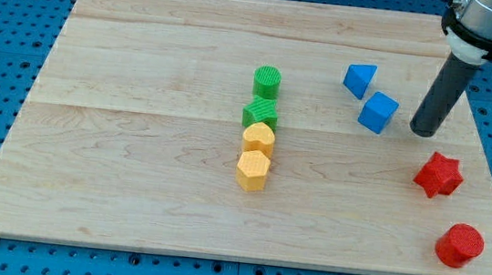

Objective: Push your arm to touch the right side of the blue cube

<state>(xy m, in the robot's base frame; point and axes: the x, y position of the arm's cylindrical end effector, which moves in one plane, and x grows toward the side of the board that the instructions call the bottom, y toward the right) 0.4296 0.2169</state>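
Just right of the blue cube stands my tip.

No text, label, brand, number or sign can be read anywhere in the frame, neither on the blocks nor on the wooden board

One camera looks down at a slant from beyond the view's bottom edge onto the wooden board. It stands near enough (only this one view) that the board nearly fills the frame.
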